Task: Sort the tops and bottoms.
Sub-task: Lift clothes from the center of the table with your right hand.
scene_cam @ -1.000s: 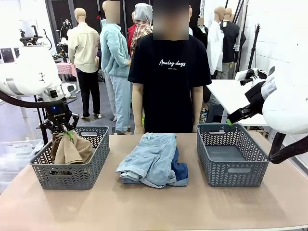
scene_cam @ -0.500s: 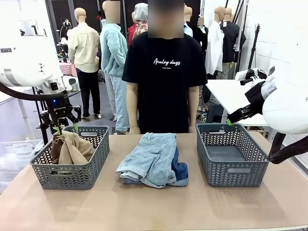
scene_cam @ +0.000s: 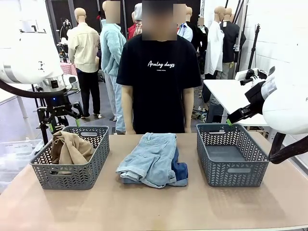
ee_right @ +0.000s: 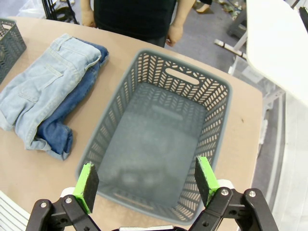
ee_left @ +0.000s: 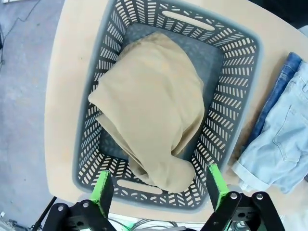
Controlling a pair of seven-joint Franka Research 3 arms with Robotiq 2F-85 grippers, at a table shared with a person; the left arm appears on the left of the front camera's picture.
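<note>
The left wrist view shows the left gripper (ee_left: 159, 185), pads spread, above the tan-beige top (ee_left: 154, 106) in a grey lattice basket (ee_left: 233, 106). The right gripper (ee_right: 147, 180), fingers apart, hangs over a second grey basket (ee_right: 219, 103). From the front, pale denim bottoms (scene_cam: 151, 156) overlie darker blue shorts (scene_cam: 180, 169) on the tan tabletop (scene_cam: 154, 207); a black T-shirt (scene_cam: 159, 96) reads "Analog days".

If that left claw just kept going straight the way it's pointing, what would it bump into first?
Most likely the tan-beige top heaped in the left basket. The open left gripper points down at it from above.
</note>
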